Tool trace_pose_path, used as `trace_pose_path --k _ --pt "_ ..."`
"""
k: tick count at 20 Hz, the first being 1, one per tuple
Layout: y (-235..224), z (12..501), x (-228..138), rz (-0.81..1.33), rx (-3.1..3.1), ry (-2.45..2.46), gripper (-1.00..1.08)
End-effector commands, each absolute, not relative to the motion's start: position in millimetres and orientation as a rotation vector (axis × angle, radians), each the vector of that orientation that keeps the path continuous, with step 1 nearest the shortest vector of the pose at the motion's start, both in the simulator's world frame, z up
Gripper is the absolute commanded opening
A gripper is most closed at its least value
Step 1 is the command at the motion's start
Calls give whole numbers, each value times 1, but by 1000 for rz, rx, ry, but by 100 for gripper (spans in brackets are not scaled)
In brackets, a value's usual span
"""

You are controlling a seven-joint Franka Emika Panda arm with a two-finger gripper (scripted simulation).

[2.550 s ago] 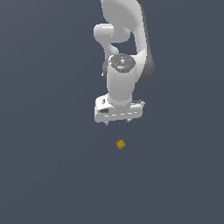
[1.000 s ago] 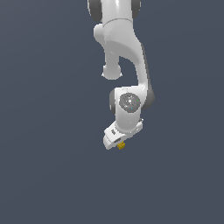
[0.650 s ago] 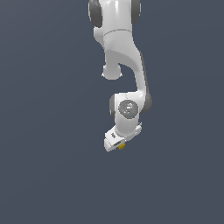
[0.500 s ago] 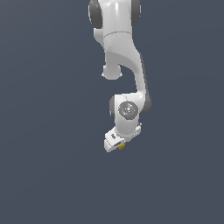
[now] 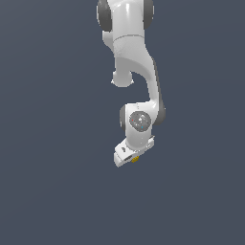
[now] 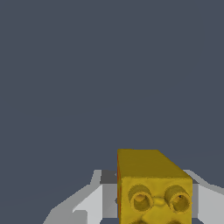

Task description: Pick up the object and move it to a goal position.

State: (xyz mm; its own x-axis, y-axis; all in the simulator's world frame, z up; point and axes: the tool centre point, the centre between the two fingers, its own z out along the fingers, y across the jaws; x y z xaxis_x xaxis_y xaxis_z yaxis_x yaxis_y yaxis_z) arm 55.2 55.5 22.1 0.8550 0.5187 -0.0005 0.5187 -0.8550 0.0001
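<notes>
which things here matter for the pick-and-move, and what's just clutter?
Part of the job:
- yellow block, sitting between the fingers
- gripper, white fingers on either side of the block

Lying about:
- nothing else visible; plain grey background only, no goal marker seen

A flat, even slate-grey surface (image 5: 52,191) fills the whole exterior view, unmarked from near edge to far edge.

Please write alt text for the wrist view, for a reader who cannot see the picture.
A mustard-yellow block fills the lower part of the picture, close to the camera, with round studs on the face toward the viewer. The tool's pale grey fingers show on either side of it; whether they press on it cannot be told. Behind is a plain dark grey-blue background.
</notes>
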Motion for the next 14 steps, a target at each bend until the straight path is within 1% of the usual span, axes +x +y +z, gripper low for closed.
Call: trace_pose_path --k 1,8,14 --pt "56 22 55 0 3025 847 -100" --pt "50 26 51 0 3025 847 -100" --pt "31 39 39 0 3025 847 -100"
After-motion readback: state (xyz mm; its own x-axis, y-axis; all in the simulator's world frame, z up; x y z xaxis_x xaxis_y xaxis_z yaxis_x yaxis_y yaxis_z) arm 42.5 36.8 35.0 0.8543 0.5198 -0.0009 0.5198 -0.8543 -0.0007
